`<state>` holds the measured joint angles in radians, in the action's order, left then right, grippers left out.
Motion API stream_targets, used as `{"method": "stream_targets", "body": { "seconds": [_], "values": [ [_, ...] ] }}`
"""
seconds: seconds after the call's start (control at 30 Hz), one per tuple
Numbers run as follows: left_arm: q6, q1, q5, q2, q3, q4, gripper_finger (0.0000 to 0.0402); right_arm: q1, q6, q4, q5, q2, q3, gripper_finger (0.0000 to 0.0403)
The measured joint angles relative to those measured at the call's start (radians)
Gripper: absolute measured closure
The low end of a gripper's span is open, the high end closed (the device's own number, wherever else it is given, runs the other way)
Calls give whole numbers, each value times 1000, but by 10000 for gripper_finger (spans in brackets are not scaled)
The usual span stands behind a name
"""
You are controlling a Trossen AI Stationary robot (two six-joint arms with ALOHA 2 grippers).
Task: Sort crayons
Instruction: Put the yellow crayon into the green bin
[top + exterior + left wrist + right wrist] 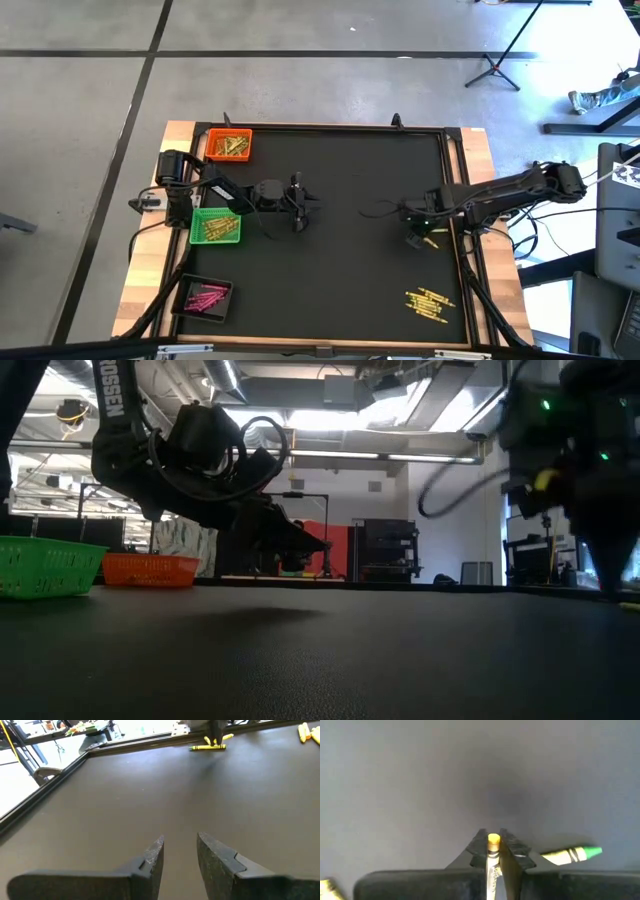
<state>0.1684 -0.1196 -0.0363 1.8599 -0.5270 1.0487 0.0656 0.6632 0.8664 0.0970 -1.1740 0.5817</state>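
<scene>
My right gripper (493, 851) stands over the mat's right half (418, 237), fingers pointing down, shut on a yellow crayon (493, 865). A second crayon with a green tip (572, 854) lies flat on the mat beside it and also shows in the left wrist view (207, 747). Several yellow crayons (430, 302) lie loose at the near right. My left gripper (179, 855) is open and empty, low over the mat left of centre (298, 203). My right gripper pinches the yellow crayon between its two fingers, close to the crayon's blunt end (493, 839), which shows between the fingertips. The fingers come from above, pointing down, and the crayon runs along them, back toward the wrist. Whether that end touches the mat I cannot tell.
Three small trays stand along the left edge: an orange one (229, 145) with gold crayons at the far left, a green one (216, 226) with yellow-green crayons in the middle, and a black one (205, 297) with pink crayons nearest. A raised frame (455, 180) borders the mat.
</scene>
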Motion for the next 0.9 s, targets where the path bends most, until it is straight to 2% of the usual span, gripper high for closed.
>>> {"method": "stream_targets", "body": {
  "seconds": [0.1, 0.23, 0.4, 0.53, 0.63, 0.77, 0.9],
  "values": [
    [0, 0, 0, 0, 0, 10, 301, 0, -36, -3, -16, 0, 55, 380],
    [0, 0, -1, 0, 0, 26, 301, 0, -93, -28, -96, 0, 90, 387],
    [-30, 0, -6, 0, -1, 63, 296, 0, -183, -199, -197, 0, 90, 382],
    [-78, -2, 3, 0, -31, 40, 267, 0, -323, -413, -311, 0, 89, 382],
    [-88, 5, 15, 0, -57, 9, 237, -1, -468, -655, -367, -11, 56, 385],
    [-104, 29, 28, 0, -87, 13, 218, -15, -617, -976, -372, -53, 6, 383],
    [-93, 44, 26, 0, -111, 14, 216, -23, -716, -1199, -365, -121, -4, 383]
  ]
}}
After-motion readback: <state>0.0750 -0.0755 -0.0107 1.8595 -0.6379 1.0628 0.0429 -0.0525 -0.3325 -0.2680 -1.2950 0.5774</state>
